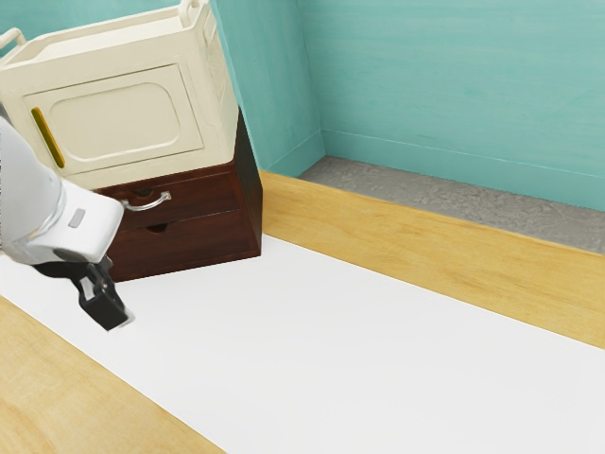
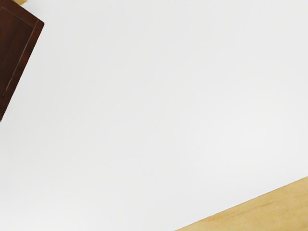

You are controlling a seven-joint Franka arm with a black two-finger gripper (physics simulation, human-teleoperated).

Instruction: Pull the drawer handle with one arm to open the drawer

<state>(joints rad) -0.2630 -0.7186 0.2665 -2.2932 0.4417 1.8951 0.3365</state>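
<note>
My black gripper hangs low over the white surface at the exterior view's left, in front of the dark brown drawer cabinet and apart from it. Whether it is open or shut cannot be made out. A curved silver handle is on the upper drawer, above and behind the gripper; the arm hides part of the cabinet front. Both drawer fronts look flush with the cabinet. In the wrist view, a corner of the cabinet appears beside the white surface.
On top of the cabinet rests a large cream box with raised handles and a yellow-green strip. A white mat runs across the wooden table. Teal walls stand behind.
</note>
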